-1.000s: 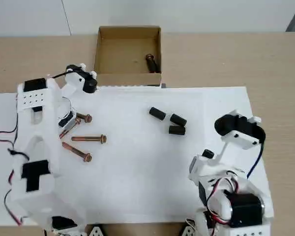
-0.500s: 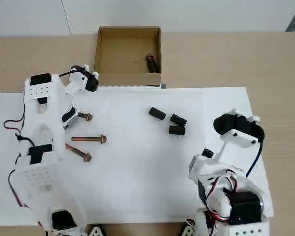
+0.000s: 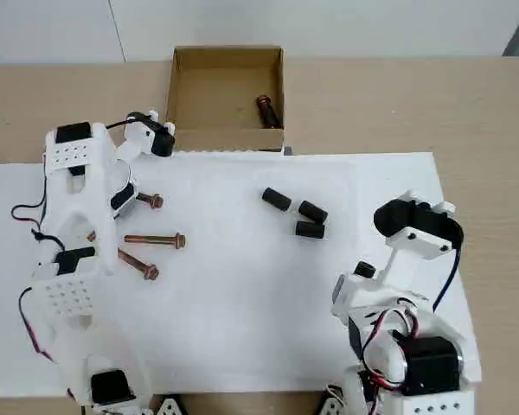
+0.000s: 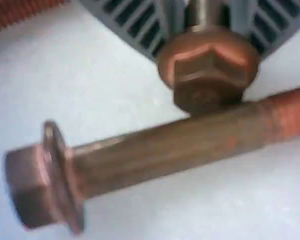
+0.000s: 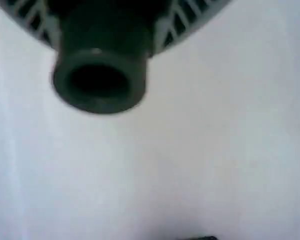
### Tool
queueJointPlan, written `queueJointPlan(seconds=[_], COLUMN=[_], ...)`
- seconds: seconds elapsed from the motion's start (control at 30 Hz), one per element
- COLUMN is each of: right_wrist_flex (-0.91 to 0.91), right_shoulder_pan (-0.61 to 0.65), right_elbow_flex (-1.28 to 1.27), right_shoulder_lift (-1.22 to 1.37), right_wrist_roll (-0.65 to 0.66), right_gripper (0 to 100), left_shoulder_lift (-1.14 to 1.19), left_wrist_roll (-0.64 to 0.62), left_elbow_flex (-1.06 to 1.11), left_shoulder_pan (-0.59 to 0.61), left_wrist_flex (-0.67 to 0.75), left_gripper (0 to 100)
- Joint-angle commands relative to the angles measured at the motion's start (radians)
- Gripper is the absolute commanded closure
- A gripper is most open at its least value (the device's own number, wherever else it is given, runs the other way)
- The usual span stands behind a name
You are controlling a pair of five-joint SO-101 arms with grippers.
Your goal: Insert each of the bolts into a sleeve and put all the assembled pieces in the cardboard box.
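My left gripper (image 4: 208,15) is shut on a copper bolt (image 4: 208,70), whose hex head faces the camera between the grey ribbed pads (image 4: 132,20). In the high view that gripper (image 3: 125,201) is at the left of the white sheet, the bolt's head (image 3: 150,201) sticking out. Two more bolts (image 3: 156,240) (image 3: 140,264) lie just below it; one lying bolt (image 4: 155,160) is close under the held one. My right gripper (image 5: 102,20) is shut on a black sleeve (image 5: 99,82), bore towards the camera, low over the sheet at the right (image 3: 361,275).
Three loose black sleeves (image 3: 277,201) (image 3: 313,210) (image 3: 310,229) lie mid-sheet. The cardboard box (image 3: 183,86) stands at the back beyond the white sheet (image 3: 242,303), with one assembled piece (image 3: 268,111) in its near right corner. Bare sheet spreads between the arms.
The left arm has shifted back towards the box side, and the bolts beside it have moved slightly. The right arm has stayed almost still.
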State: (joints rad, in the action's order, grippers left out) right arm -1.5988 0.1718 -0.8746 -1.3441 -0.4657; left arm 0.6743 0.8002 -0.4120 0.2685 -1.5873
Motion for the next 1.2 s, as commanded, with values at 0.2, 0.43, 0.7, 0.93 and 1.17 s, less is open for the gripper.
queueJointPlan(seconds=[0.2, 0.43, 0.7, 0.93, 1.17], right_wrist_flex=[0.016, 0.001, -0.005, 0.004, 0.082], right_shoulder_pan=[-0.002, -0.002, -0.002, -0.004, -0.005], right_elbow_flex=[0.132, 0.163, 0.215, 0.213, 0.207], right_shoulder_lift=[-0.001, -0.010, -0.010, -0.010, -0.010], right_wrist_roll=[0.015, 0.110, 0.224, 0.290, 0.293], right_gripper=[99.6, 99.6, 99.6, 99.6, 99.6], left_shoulder_lift=[-0.149, -0.539, -0.957, -1.146, -1.243], left_wrist_roll=[-0.002, -0.041, -0.193, -0.454, -0.505], left_elbow_flex=[-0.156, 0.076, 0.337, 0.461, 0.596], left_shoulder_pan=[-0.014, -0.120, -0.247, -0.318, -0.374], left_wrist_flex=[-0.164, -0.164, -0.163, -0.121, -0.046], left_gripper=[100, 100, 100, 100, 100])
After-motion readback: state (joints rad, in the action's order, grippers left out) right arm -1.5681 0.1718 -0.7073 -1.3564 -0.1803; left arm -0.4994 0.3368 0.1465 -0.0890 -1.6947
